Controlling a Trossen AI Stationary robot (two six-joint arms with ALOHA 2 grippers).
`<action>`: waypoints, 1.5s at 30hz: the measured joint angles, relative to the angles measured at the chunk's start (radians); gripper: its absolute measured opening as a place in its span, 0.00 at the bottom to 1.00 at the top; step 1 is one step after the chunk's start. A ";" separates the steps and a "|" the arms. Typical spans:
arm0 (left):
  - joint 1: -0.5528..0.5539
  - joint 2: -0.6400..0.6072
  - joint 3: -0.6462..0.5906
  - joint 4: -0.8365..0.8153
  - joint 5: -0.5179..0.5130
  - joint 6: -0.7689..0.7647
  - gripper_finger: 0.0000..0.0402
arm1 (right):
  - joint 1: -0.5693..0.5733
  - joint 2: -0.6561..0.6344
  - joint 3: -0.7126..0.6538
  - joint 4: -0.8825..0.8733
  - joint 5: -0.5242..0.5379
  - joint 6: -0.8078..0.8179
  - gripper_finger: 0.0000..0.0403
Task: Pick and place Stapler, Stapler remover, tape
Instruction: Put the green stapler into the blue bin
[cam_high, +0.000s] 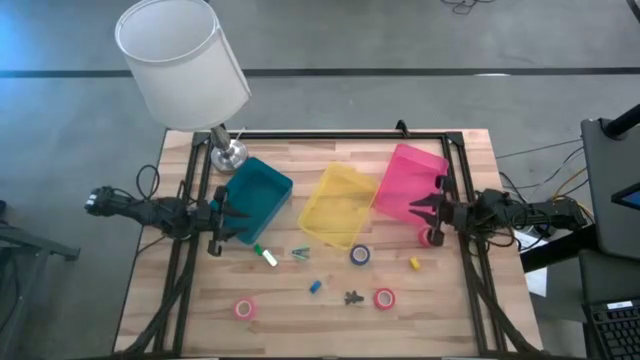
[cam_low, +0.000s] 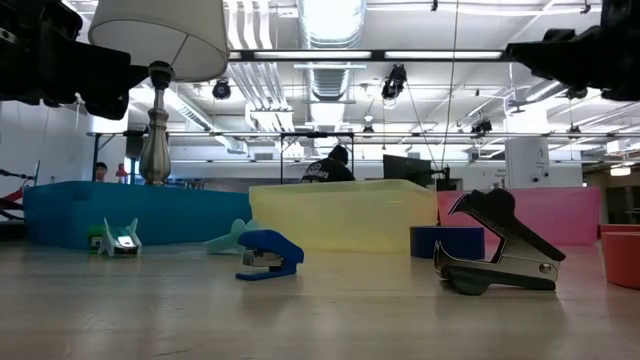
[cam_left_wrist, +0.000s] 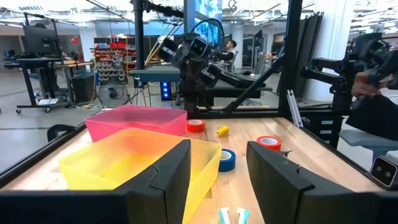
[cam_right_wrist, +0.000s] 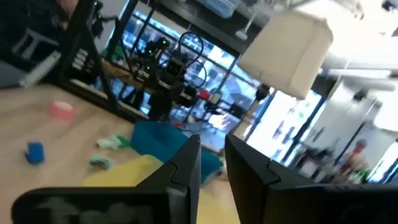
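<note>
Both grippers hover above the table and hold nothing. My left gripper (cam_high: 228, 216) is open over the teal bin's (cam_high: 258, 198) near corner; its fingers frame the blue-purple tape. My right gripper (cam_high: 424, 212) is open beside the pink bin's (cam_high: 408, 182) near right corner. Lying flat on the wood are the blue-purple tape (cam_high: 360, 255), the red tape (cam_high: 384, 298), the pink tape (cam_high: 244, 308) and a second red roll (cam_high: 428, 236) just under the right gripper. A small blue stapler (cam_high: 315, 287), a green-white stapler (cam_high: 268, 256), a dark staple remover (cam_high: 352, 297) and a teal remover (cam_high: 301, 254) also rest there.
Teal, yellow (cam_high: 341, 205) and pink bins stand in a row across the table's middle. A white-shaded lamp (cam_high: 182, 60) stands at the far left corner on a metal base (cam_high: 228, 152). A small yellow piece (cam_high: 414, 263) lies near the right rail. Bare wood shows along the near edge.
</note>
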 joint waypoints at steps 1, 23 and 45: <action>0.000 0.000 0.000 0.000 0.000 0.000 0.40 | 0.000 0.001 0.000 0.006 0.000 0.009 0.16; 0.000 0.000 0.000 0.001 -0.002 -0.009 0.40 | -0.002 0.048 0.000 0.184 0.002 0.219 0.31; 0.000 0.143 0.035 0.195 -0.051 -0.109 0.40 | -0.002 0.343 0.000 0.490 0.002 0.310 0.40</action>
